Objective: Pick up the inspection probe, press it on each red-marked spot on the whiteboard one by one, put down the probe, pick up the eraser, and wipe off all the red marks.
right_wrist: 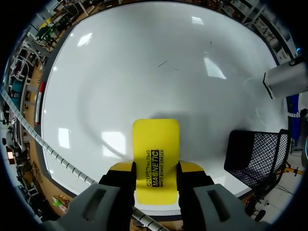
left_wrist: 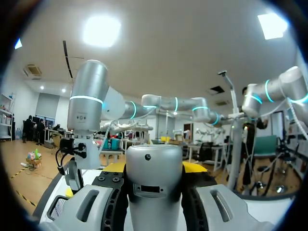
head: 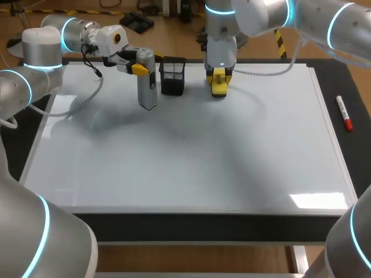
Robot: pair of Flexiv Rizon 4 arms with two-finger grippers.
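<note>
My left gripper [head: 144, 68] is shut on the grey cylindrical probe [head: 148, 87], which stands upright with its lower end at the back left of the whiteboard [head: 191, 150]. From the left wrist, the probe [left_wrist: 154, 175] fills the gap between the fingers of that gripper [left_wrist: 154, 168]. My right gripper [head: 219, 78] is shut on the yellow eraser [head: 219, 87] at the back middle of the board. In the right wrist view the eraser [right_wrist: 155, 149] sticks out ahead of the gripper [right_wrist: 155, 169] over the white surface [right_wrist: 144, 67]; whether it touches I cannot tell. I see no red marks.
A black mesh basket [head: 173, 77] stands between the probe and the eraser, and in the right wrist view the basket [right_wrist: 255, 154] is beside the gripper. A red-capped marker [head: 344, 113] lies on the dark mat to the right of the board.
</note>
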